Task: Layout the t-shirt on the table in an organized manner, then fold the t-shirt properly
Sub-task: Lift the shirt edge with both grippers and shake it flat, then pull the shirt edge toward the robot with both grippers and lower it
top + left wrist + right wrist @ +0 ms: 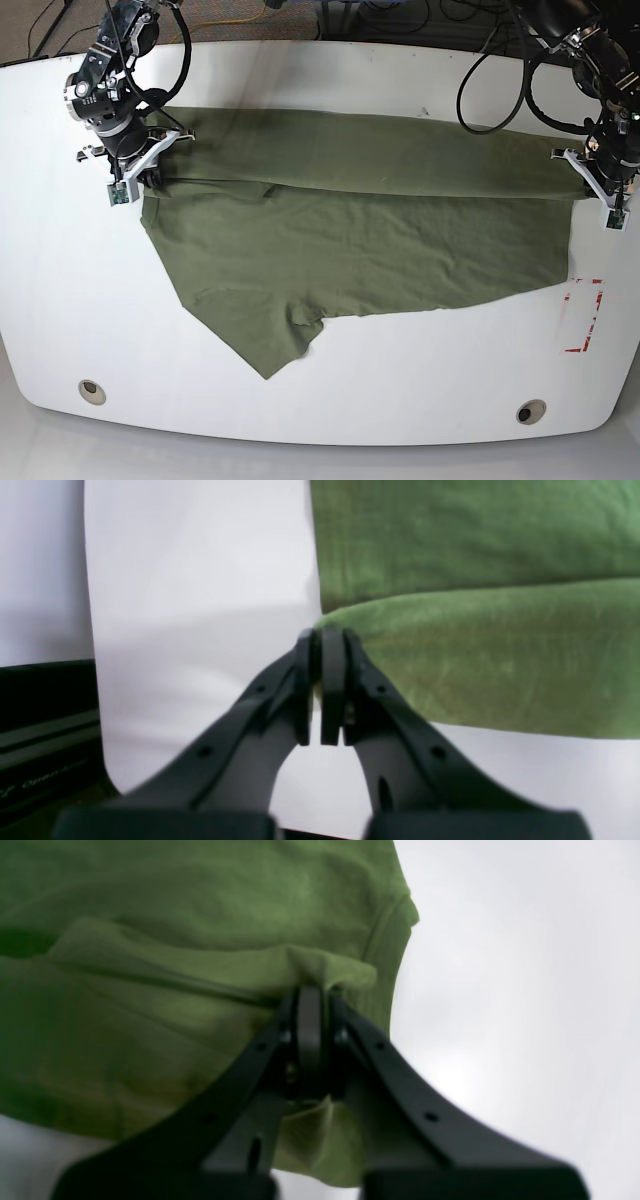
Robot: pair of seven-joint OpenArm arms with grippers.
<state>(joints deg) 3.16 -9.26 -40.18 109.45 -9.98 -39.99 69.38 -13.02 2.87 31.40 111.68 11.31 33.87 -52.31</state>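
The olive-green t-shirt lies spread across the white table, with its far part folded over toward the front and one sleeve pointing to the front left. My right gripper is at the shirt's left end. In the right wrist view it is shut on a bunched fold of the t-shirt. My left gripper is at the shirt's right end. In the left wrist view it is shut on the edge of the t-shirt, held well above the table.
Two round grommet holes sit near the table's front edge. A red tape mark is at the front right, just past the shirt's corner. Cables trail from both arms at the back.
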